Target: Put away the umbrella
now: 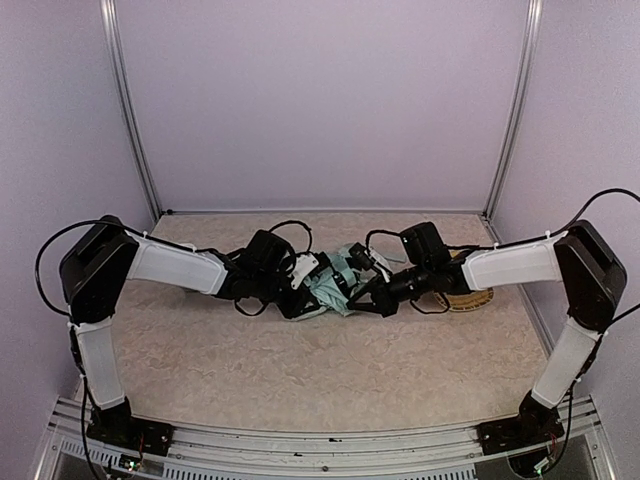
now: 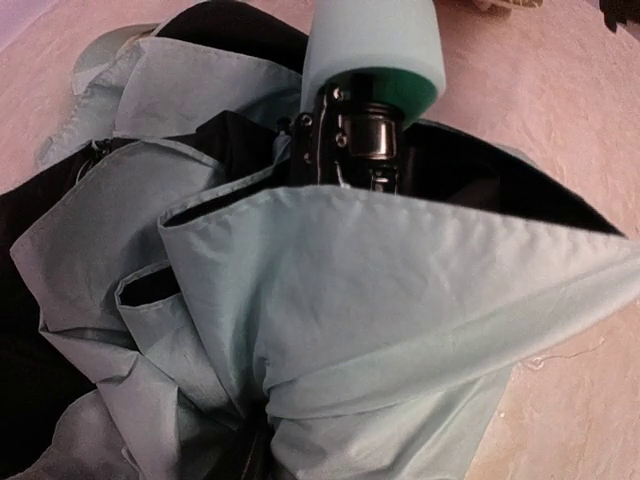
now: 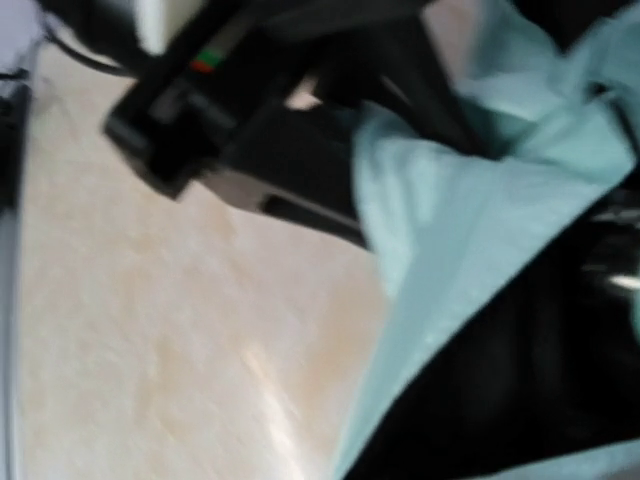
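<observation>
Your umbrella [image 1: 330, 284] lies crumpled on the table [image 1: 300, 380], about midway between the side edges and toward the far edge, with a tool against each side. The left gripper [image 1: 300, 295] meets its left side. Mint fabric fills that wrist view and hides the fingers, so you cannot tell whether they are spread or pinching. The pale green handle [image 2: 372, 45] sticks up out of the folds. The right gripper [image 1: 362, 292] is pressed together at the umbrella's right side; whether any cloth is caught in it is unclear. A woven tray [image 1: 475, 297] sits near the right edge.
</observation>
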`<state>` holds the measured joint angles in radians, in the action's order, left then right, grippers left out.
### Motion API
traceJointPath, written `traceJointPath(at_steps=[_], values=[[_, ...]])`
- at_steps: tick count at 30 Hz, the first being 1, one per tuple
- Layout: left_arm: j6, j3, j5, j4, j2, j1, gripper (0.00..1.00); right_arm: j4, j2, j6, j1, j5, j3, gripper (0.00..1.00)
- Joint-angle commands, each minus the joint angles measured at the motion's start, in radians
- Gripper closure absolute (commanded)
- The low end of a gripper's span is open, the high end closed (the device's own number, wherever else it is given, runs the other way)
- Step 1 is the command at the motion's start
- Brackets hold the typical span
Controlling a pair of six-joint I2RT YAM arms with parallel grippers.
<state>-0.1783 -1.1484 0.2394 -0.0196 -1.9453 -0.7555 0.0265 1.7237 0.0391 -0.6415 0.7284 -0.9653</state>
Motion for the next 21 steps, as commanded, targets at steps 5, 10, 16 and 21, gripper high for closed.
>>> traceJointPath(at_steps=[5, 10, 16, 21], values=[[0.099, -0.058, -0.04, -0.047, 0.025, 0.077, 1.0, 0.14, 0.045, 0.057, -0.081, 0.243, -0.055, 1.0], [-0.015, -0.102, -0.047, 0.054, -0.053, 0.029, 1.0, 0.293, 0.001, 0.152, -0.062, 0.298, -0.047, 1.0], [-0.138, -0.085, 0.04, 0.123, -0.112, -0.052, 1.0, 0.485, 0.022, 0.383, 0.05, 0.227, -0.047, 1.0], [-0.224, -0.099, 0.129, 0.195, -0.154, -0.084, 1.0, 0.499, 0.087, 0.492, 0.102, 0.121, -0.069, 1.0]])
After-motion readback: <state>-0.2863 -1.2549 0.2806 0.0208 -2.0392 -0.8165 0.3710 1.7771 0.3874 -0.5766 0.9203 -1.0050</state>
